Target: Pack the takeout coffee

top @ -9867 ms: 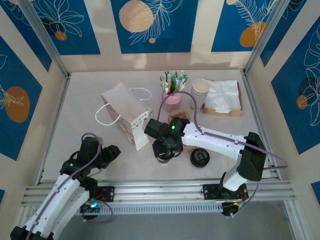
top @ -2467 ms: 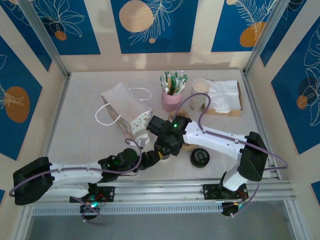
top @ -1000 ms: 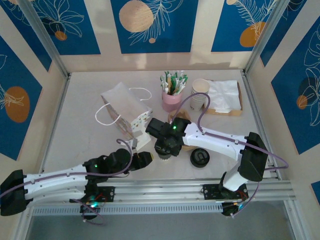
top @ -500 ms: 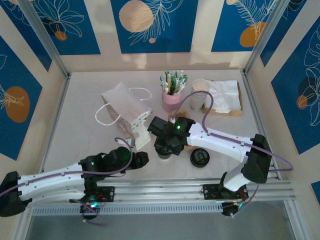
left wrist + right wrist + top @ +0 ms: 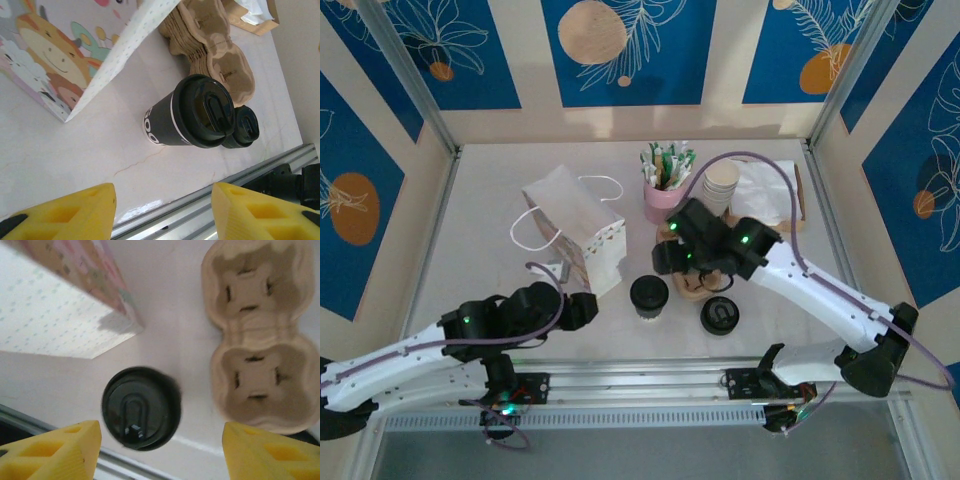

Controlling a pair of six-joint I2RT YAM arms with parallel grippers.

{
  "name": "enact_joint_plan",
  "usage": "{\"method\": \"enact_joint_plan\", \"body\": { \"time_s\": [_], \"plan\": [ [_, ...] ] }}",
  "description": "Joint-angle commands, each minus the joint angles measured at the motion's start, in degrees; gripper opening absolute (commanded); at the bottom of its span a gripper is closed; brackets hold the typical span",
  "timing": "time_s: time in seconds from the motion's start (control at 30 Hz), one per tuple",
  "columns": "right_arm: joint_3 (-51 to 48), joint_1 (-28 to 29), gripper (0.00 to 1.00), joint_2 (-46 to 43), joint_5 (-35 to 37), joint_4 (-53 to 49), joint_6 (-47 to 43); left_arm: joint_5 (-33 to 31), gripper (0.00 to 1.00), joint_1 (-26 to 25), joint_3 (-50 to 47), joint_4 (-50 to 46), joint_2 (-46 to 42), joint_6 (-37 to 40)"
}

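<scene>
The takeout coffee [image 5: 648, 296] is a dark cup with a round black lid, standing upright on the table by itself. It also appears in the left wrist view [image 5: 192, 112] and, from above, in the right wrist view [image 5: 140, 407]. My right gripper [image 5: 676, 262] hovers behind and to the right of it, over the brown cup tray [image 5: 696, 287]. It [image 5: 160, 440] is open with nothing between its fingers. My left gripper [image 5: 586, 308] sits left of the cup, near the front rail. It [image 5: 162, 212] is open too, well apart from the cup.
A cartoon-print paper bag [image 5: 575, 225] stands left of the cup, its open end up. A black lid stack [image 5: 720, 316] lies right of the cup. Behind are a pink holder of stirrers [image 5: 663, 200], stacked cream cups [image 5: 722, 183] and a napkin tray [image 5: 770, 195].
My right gripper has let go of the cup and pulled back to the right, over the tray. The left gripper has drawn back to the left and opened a little.
</scene>
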Motion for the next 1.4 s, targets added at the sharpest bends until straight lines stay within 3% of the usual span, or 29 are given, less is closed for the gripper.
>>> {"method": "enact_joint_plan", "body": {
  "time_s": [0.0, 0.1, 0.17, 0.3, 0.5, 0.77, 0.87, 1.37],
  "plan": [
    [-1.0, -6.6, 0.65, -0.3, -9.8, 1.2, -19.2, -2.5, 0.54, -0.3, 2.4, -4.7, -2.9, -1.0],
    [-1.1, -12.4, 0.65, 3.6, -14.7, 0.3, -25.6, -3.3, 0.54, -0.3, 3.3, -7.5, -4.9, -3.1],
    [-1.0, -14.2, 0.64, 7.1, -12.9, -0.3, -28.3, -4.6, 0.54, -0.3, 4.2, -11.3, -5.9, -5.0],
    [-1.7, -15.4, 0.58, 12.0, -8.3, 0.6, -30.8, -6.9, 0.58, -0.3, 4.8, -15.8, -7.7, -8.0],
    [-1.7, -16.1, 0.57, 15.7, -10.0, 4.6, -31.2, -8.4, 0.65, -0.3, 3.9, -16.0, -9.3, -9.9],
    [-0.7, -18.2, 0.53, 21.5, -9.6, 5.7, -31.3, -10.0, 0.88, -0.4, 2.7, -16.4, -11.1, -13.5],
    [-0.4, -18.2, 0.45, 23.1, -7.7, 5.4, -31.6, -11.3, 0.88, -0.3, 2.7, -17.5, -12.2, -14.7],
    [-0.8, -16.9, 0.47, 25.2, -5.2, 5.5, -30.7, -12.3, 0.87, -0.3, 3.0, -18.5, -12.2, -15.2]
  ]
}}
